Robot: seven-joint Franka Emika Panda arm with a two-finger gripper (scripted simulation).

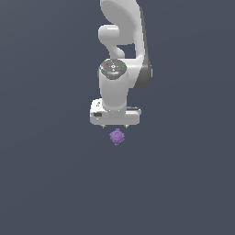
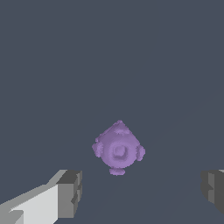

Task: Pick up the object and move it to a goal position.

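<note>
Nothing grasped yet: white tool (image 2: 140,192) spread wide, empty, poised over small purple bumpy round lump (image 2: 118,149) resting ahead of its fingertips (image 2: 70,192). Grasp, lift, carry to goal all remaining.

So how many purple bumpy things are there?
1. The purple bumpy lump lies on the grey floor just in front of the open gripper, not held. None seems hidden.

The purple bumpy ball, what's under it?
Only the plain dark grey floor shows around the purple bumpy ball. The spot right beneath it is covered by the ball itself. The open hand is near it, not touching.
</note>
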